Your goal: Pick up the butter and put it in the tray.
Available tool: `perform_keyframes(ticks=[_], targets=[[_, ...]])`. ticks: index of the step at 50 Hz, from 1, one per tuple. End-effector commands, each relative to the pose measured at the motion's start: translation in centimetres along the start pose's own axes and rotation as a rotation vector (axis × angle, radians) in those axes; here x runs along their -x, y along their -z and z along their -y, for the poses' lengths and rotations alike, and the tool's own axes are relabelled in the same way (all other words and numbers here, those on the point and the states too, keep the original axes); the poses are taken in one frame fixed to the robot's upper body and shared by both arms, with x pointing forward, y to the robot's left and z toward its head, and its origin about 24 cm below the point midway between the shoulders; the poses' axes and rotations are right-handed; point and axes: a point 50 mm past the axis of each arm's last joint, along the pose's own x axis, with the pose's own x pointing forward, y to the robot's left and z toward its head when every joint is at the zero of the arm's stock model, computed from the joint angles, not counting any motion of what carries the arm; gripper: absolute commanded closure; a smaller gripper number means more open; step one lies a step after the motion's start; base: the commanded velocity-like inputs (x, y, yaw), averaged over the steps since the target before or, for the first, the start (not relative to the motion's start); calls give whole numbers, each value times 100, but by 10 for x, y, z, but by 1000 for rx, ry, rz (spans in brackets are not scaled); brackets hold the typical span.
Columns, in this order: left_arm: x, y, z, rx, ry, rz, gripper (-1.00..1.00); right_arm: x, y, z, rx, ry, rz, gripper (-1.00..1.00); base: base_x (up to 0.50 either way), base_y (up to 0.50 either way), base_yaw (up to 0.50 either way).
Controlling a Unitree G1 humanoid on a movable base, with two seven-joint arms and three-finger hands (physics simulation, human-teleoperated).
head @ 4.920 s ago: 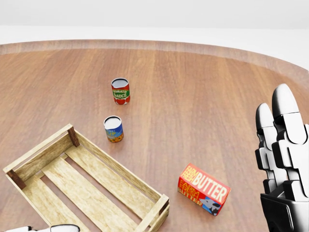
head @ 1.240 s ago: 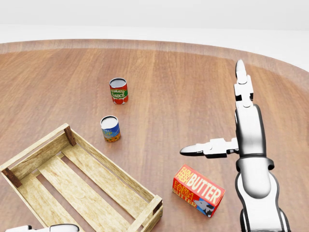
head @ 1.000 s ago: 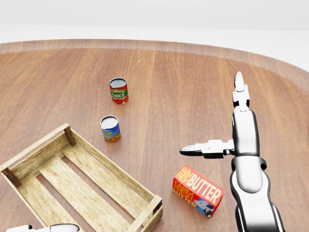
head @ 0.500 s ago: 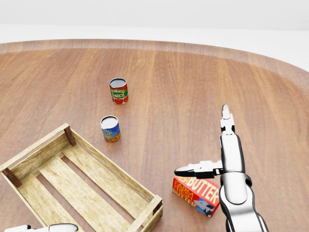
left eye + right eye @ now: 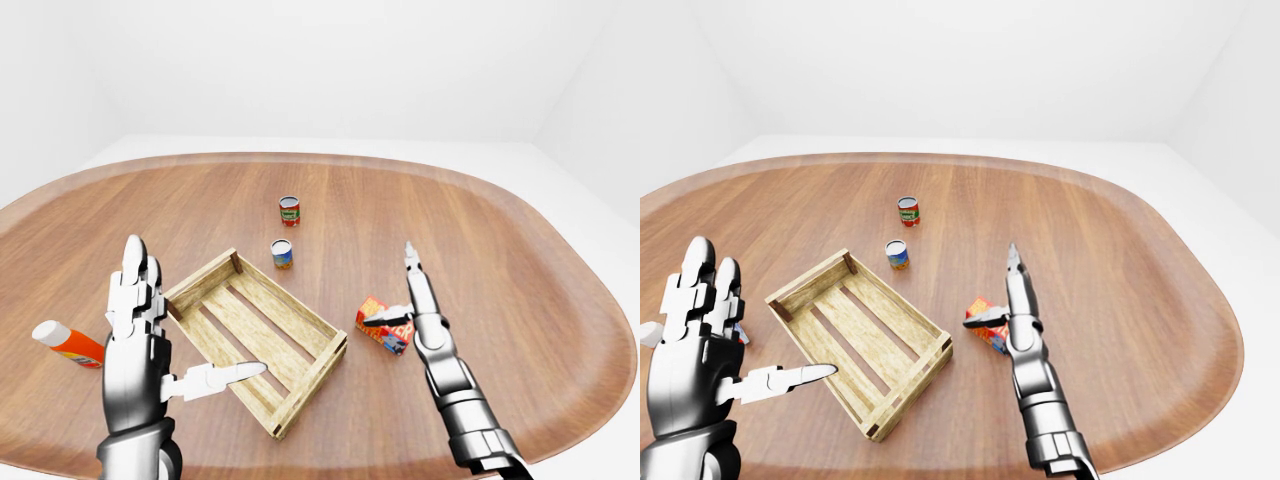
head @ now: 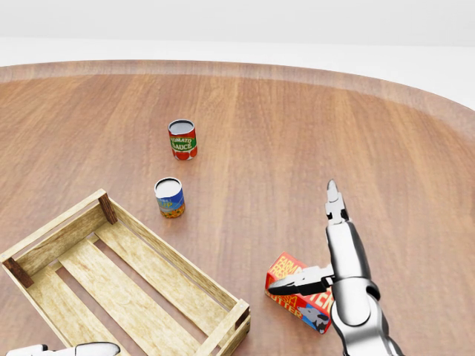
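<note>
The butter point(image 6: 295, 301) is a red and orange box lying flat on the wooden table, right of the tray in the head view. My right hand point(image 6: 301, 237) is open above it. Its fingers point(image 6: 335, 211) stretch straight towards the view's top, and its thumb point(image 6: 297, 282) reaches left across the box's top, hiding part of the label. The tray point(image 6: 175, 256) is an empty slatted wooden crate at the lower left. My left hand point(image 5: 190, 320) is held up open at the crate's left end in the left-eye view, with the thumb pointing over the crate.
A tomato sauce can point(image 6: 182, 139) and a blue-labelled can point(image 6: 170, 197) stand upright above the crate. An orange and white bottle point(image 5: 68, 343) lies left of my left hand. The round table's edge point(image 6: 445, 104) curves along the top right.
My right hand has dropped down the head view and closer to the butter; its thumb now lies across the box's top. The box, the cans and the crate have stayed put.
</note>
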Motion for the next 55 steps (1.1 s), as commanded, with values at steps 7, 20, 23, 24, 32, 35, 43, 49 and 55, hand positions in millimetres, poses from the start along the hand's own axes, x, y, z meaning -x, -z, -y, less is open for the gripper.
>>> perform_keyframes(ticks=[7,20,23,24,32,35,43,49,55], targets=[[-1,0,1,-4,1,-1,-100,1,16,-11,96,-38,-60,-100,0,0,0],[-1,2,1,-4,1,-5,-100,0,24,-14,112,-50,-96,-100,0,0,0],[-1,2,0,-2,0,-3,-100,0,25,-15,117,-55,-102,-100,0,0,0],[-1,2,0,-2,0,-4,-100,0,26,-15,119,-56,-104,-100,0,0,0],[-1,1,-1,1,-3,-3,-100,1,33,-19,142,-70,-134,-100,0,0,0],[-1,2,-1,1,-3,-6,-100,1,38,-21,145,-74,-156,-100,0,0,0],[-2,4,1,-2,2,-11,-100,0,46,-16,174,-37,-187,-100,0,0,0],[-3,4,1,-1,0,-13,-100,-2,45,-17,189,-40,-185,-100,0,0,0],[-3,5,2,-2,1,-15,-100,-3,52,-19,207,-46,-225,-100,0,0,0]])
